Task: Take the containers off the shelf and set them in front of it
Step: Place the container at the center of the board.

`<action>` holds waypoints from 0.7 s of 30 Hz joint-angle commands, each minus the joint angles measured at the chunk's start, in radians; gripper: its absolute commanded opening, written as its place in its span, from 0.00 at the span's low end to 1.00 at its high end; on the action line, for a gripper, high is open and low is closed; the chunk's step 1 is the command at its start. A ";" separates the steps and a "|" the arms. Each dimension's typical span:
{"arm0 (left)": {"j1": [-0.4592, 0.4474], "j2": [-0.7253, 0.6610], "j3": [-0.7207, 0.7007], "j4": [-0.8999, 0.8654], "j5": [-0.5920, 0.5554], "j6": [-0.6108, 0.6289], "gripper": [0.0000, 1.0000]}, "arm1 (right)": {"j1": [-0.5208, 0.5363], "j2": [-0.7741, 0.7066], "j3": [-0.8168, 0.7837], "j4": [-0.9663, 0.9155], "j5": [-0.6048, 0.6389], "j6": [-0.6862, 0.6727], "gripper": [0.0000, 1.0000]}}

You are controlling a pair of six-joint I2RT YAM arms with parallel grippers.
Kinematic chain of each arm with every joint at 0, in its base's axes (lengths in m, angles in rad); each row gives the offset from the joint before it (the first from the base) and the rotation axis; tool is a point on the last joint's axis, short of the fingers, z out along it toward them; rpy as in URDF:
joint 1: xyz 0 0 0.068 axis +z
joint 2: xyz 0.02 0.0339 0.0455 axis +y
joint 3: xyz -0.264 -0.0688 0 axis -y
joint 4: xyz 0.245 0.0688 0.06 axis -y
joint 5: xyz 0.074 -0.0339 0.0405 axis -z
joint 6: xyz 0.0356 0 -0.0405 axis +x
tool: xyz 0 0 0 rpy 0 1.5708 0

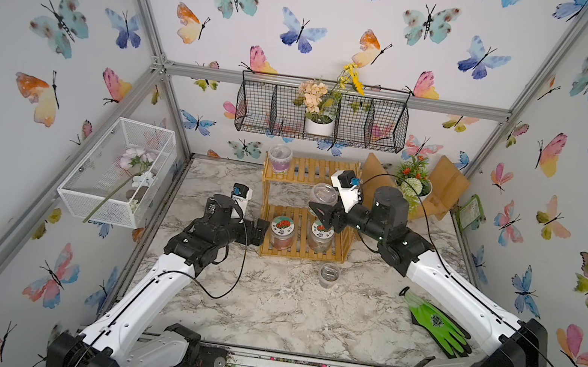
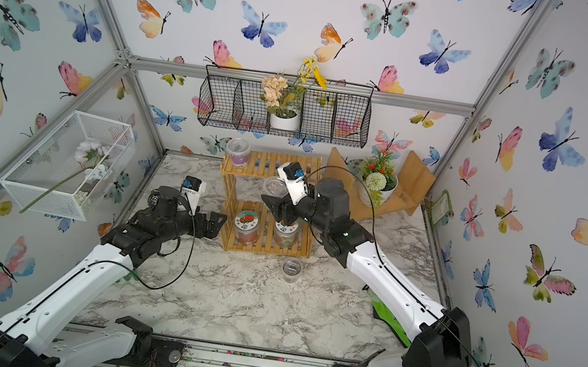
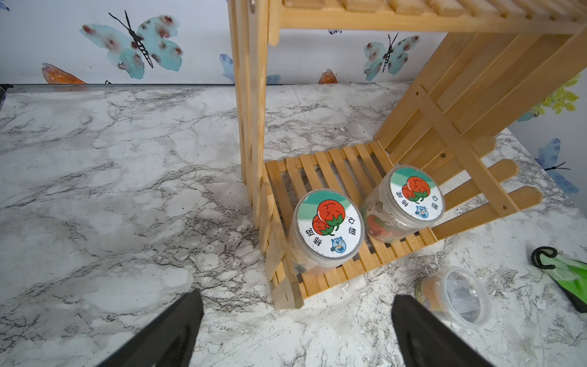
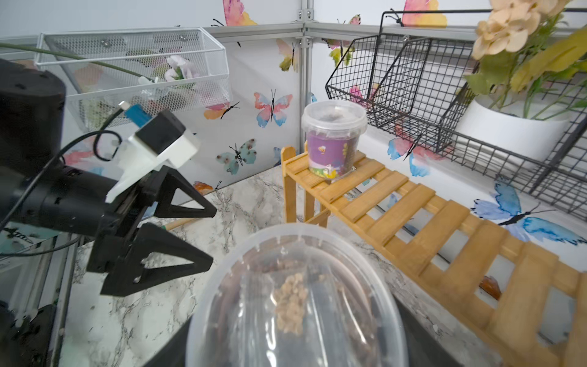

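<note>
Taking 12 o'clock as the back wall in both top views, the bamboo shelf (image 1: 306,172) stands at the 12 o'clock side of the marble table (image 1: 285,309).

The right gripper (image 1: 321,212) is closed on the brown-filled cup (image 1: 323,193), a clear lidded one. It holds the cup in the air in front of the upper tier, above the 3 o'clock half of the lower tier. In the right wrist view the lid of this cup (image 4: 295,302) faces the camera.

The purple cup (image 1: 280,158) stands upright at the 9 o'clock end of the upper tier. On the lower tier the left jar (image 1: 281,232) and the right jar (image 1: 319,241) stand upright, close side by side, each with a white lid showing red fruit.

The left gripper (image 1: 261,228) is at 9 o'clock of the left jar, just outside the shelf post. Its jaws are wide apart and hold nothing.

The orange cup (image 1: 329,274) stands on the table at 5 o'clock of the shelf, just in front of it. A green glove (image 1: 436,328) lies at 4 o'clock on the table.
</note>
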 commanded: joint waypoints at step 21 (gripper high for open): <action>0.007 -0.065 -0.063 -0.013 0.029 -0.012 0.99 | 0.260 -0.106 -0.448 0.290 0.214 0.066 0.65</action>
